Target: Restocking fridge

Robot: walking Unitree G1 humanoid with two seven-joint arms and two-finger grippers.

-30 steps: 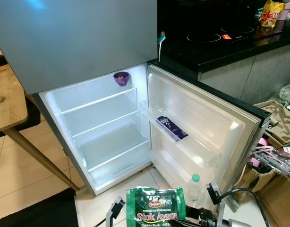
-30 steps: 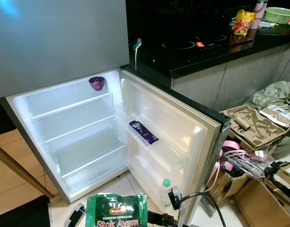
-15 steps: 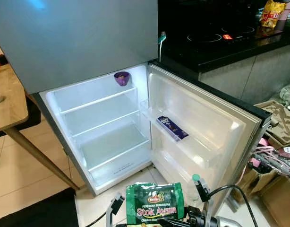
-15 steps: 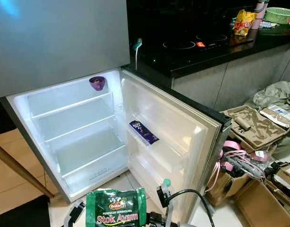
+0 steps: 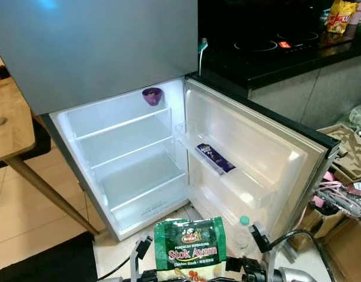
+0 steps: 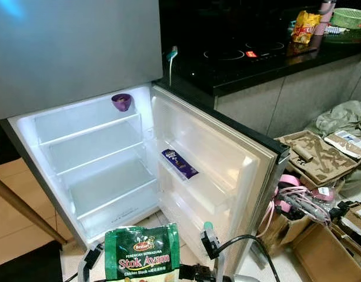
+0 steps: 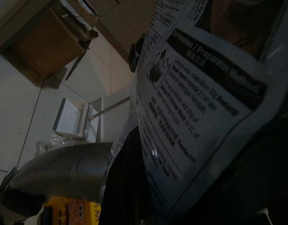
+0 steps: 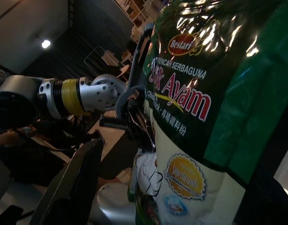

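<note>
A green packet of Stok Ayam chicken stock [image 5: 190,248] stands upright at the bottom edge of the eye views, in front of the open fridge [image 5: 124,158], its lower part cut off by the frame. Both grippers are at it. The right gripper [image 5: 251,271] is mostly cut off; whether its fingers clamp the packet cannot be told. The left gripper [image 8: 134,117] sits against the packet's edge, fingers around it as far as the dim right wrist view shows, though the grip itself is hard to make out. The left wrist view is dark, showing the packet's printed back. Inside the fridge a purple bowl [image 5: 151,96] sits at the right end of the top shelf. A dark blue bar [image 5: 214,158] lies in the upper door shelf, and a clear bottle with a green cap [image 5: 243,231] stands low in the door, partly hidden.
</note>
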